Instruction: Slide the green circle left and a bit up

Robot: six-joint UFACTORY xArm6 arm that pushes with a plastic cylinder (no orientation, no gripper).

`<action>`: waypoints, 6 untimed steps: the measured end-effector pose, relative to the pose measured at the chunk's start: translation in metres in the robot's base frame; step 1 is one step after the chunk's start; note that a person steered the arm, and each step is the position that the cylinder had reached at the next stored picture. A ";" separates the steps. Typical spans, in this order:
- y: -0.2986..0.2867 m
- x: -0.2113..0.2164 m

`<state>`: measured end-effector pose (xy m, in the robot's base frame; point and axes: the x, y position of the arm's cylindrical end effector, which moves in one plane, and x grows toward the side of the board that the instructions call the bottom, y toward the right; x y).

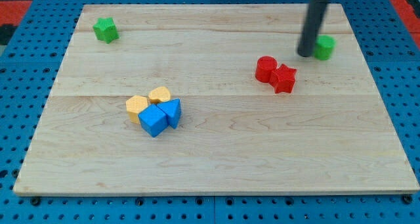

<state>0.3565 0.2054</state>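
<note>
Partly hidden green circle point(325, 47), my tip point(306, 54) touching

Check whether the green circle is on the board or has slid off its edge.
On the board. The green circle sits on the wooden board near the view's top right, inside the edge, with my tip at its left side.

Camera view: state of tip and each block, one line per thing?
My tip: down on the wooden board, at green circle's left edge.
Green circle block: flat, partly hidden by rod.
Green star block: alone, top left.
Red blocks: two, touching.
Yellow and blue blocks: four, clustered.
</note>
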 end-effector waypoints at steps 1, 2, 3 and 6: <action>-0.034 0.066; 0.027 0.064; 0.084 0.029; -0.044 -0.012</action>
